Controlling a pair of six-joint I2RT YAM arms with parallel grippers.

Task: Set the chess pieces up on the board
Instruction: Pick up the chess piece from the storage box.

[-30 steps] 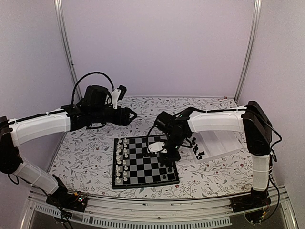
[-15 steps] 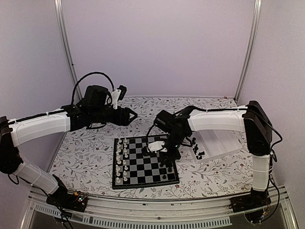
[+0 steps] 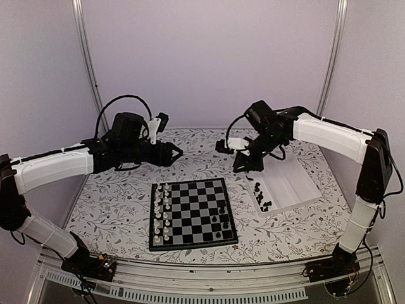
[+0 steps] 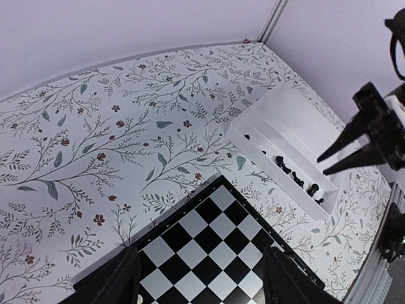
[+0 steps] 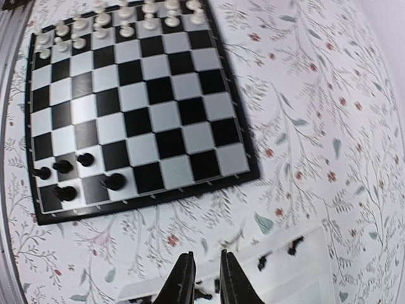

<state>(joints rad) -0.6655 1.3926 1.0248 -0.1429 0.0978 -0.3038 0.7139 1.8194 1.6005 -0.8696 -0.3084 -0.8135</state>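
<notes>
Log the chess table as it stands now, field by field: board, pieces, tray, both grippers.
board: flat, between the two arms
white pieces: two rows along the board's left edge
black pieces on board: five, by its near right corner
tray: right of the board
black pieces in tray: clustered in the channel nearest the board
left gripper: open, empty, raised beyond the board
right gripper: fingers a narrow gap apart, empty, raised between board and tray

Five black chessmen [image 5: 114, 182] (on board [image 5: 164, 114]), one tray [image 3: 291, 180]
</notes>
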